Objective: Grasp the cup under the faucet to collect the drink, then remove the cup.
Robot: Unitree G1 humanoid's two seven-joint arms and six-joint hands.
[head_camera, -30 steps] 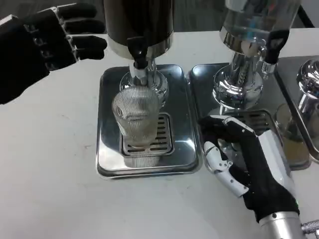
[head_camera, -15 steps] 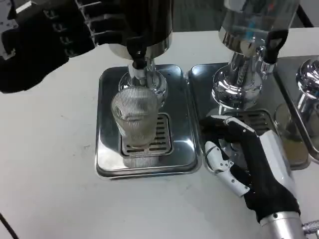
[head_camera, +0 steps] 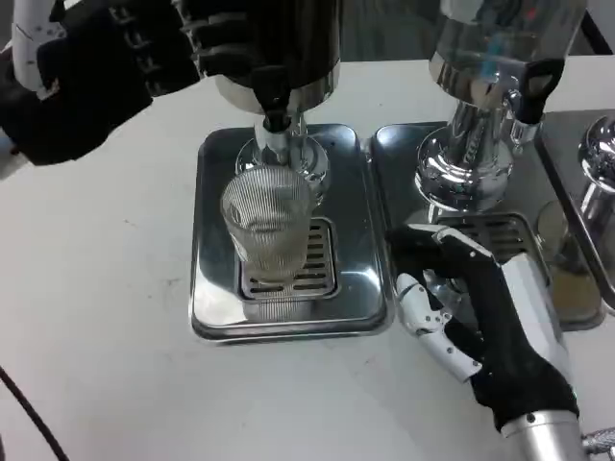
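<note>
Ribbed clear glass cup upright at frame centre on steel drip tray, under black faucet. Right hand lower right, fingers apart, empty. Left hand upper left against dispenser, fingers apart.

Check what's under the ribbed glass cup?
The ribbed clear glass cup stands on the slotted drain grate of the steel drip tray. The slots beneath its base are covered.
</note>
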